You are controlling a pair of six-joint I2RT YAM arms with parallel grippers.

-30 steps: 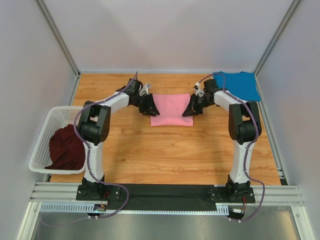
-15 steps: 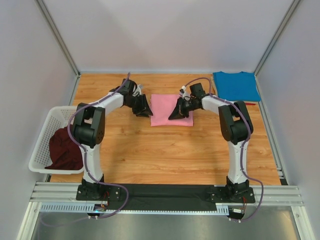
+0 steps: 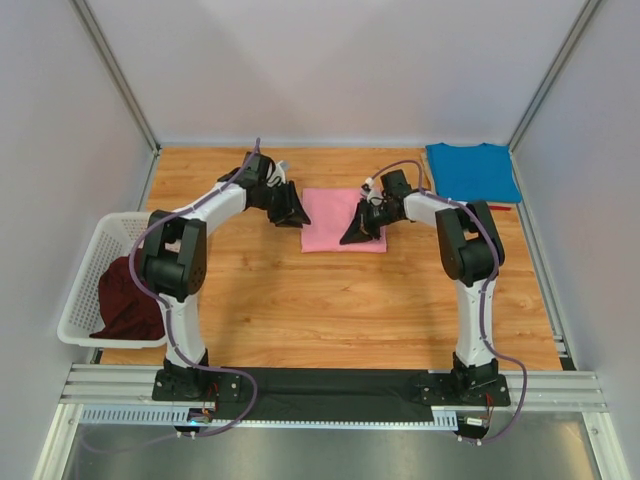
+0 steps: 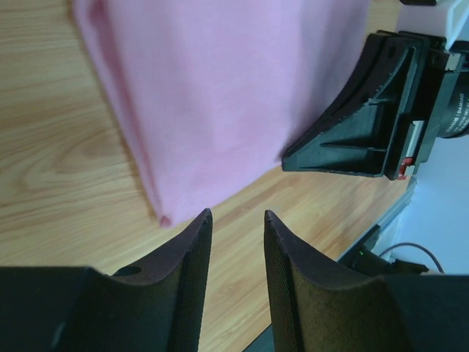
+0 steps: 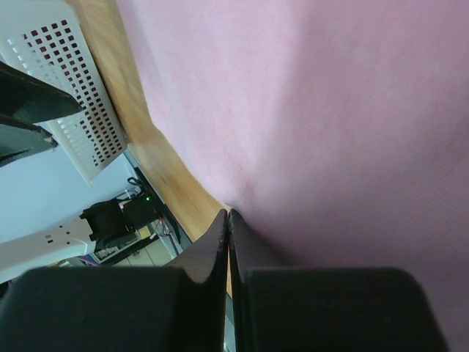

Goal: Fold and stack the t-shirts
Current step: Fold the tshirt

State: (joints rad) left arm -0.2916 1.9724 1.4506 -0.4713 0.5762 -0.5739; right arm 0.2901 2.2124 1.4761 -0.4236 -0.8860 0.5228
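Note:
A bright pink t-shirt [image 3: 335, 215] lies folded into a rectangle at the table's middle back, and fills the wrist views [image 4: 220, 95] [image 5: 330, 110]. My left gripper [image 3: 296, 214] [image 4: 236, 214] hovers at its left edge, open, with only bare wood between the fingers. My right gripper [image 3: 352, 236] [image 5: 229, 214] is shut, its tips pressed on the pink shirt by the front edge; no fabric shows between the jaws. The blue t-shirt [image 3: 472, 172] lies flat at the back right corner. The dark maroon t-shirt [image 3: 130, 295] is bunched in the basket.
A white lattice basket [image 3: 95, 250] [image 5: 66, 88] stands at the table's left edge. White walls and metal posts enclose the back and sides. Bare wooden tabletop [image 3: 330, 300] stretches in front of the pink shirt to the arm bases.
My right gripper has slid left from the pink shirt's right edge onto the shirt and closed. My left gripper has drawn back slightly to the left edge.

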